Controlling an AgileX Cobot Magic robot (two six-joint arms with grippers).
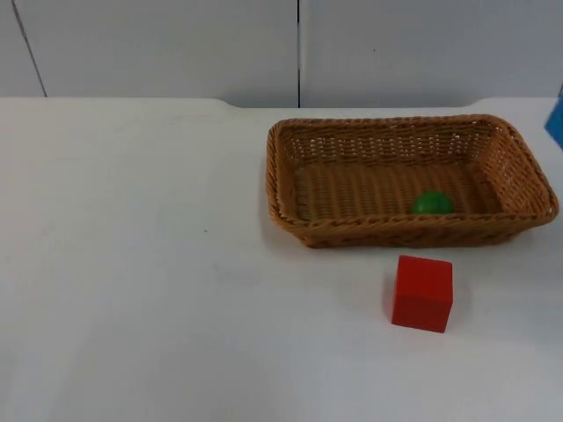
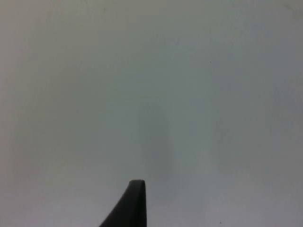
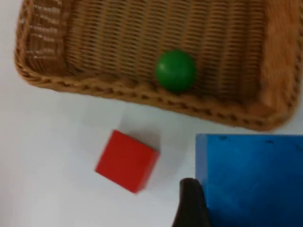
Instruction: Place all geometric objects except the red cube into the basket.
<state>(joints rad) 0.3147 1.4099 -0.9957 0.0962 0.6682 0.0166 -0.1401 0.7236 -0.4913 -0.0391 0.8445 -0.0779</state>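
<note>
A woven brown basket (image 1: 290,224) stands on the white table at the right, with a green ball (image 1: 433,203) lying inside near its front wall. The red cube (image 1: 423,293) rests on the table just in front of the basket. My right gripper (image 3: 241,208) is shut on a blue block (image 3: 248,179), one black fingertip (image 3: 191,203) pressed against its side. It hovers above the table beside the basket's corner, and the block's edge (image 1: 556,123) pokes in at the far right. The ball (image 3: 175,70) and cube (image 3: 126,161) lie below it. My left gripper (image 2: 135,208) waits over bare table.
The white table (image 1: 132,264) stretches wide to the left of the basket. A grey partition wall (image 1: 176,44) closes off the table's far edge.
</note>
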